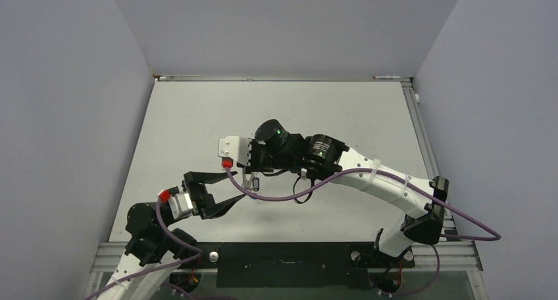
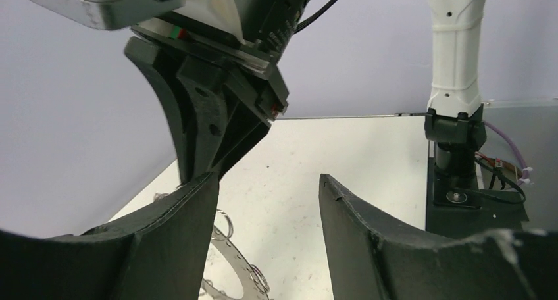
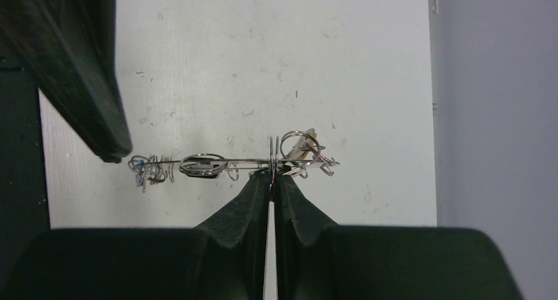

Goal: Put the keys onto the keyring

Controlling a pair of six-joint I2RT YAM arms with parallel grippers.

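The table (image 1: 329, 116) is a pale off-white sheet, matte, marked with small dark specks and faint scuffs. Plain lavender-grey walls (image 1: 66, 116) close it in at the left, back and right. A thin metal rail (image 1: 283, 78) runs along the far edge and another runs down the right side. At the near edge a black plate (image 1: 283, 255) sits between the two arm bases, and purple cables (image 1: 289, 196) loop from the arms across the front of the table.

The right arm reaches from the lower right toward the middle of the table, with its claw (image 3: 271, 181) pointing down. Its two fingers are pressed together, pinching the rim of the keyring (image 3: 230, 160). The wrist view shows the keyring edge-on as a thin silvery line with small wire loops bunched along it. The ring is held well above the table.

A small pale-yellow tag (image 3: 308, 144) shows among the loops right beside the pinch, and a bluish speck sits at the far end of the ring. The keys themselves are too small to make out.

The left claw (image 1: 238, 187) stands just beside the right one, near the ring. Its fingers are spread apart, and it holds nothing. In its own view, part of the ring lies low between the fingers.
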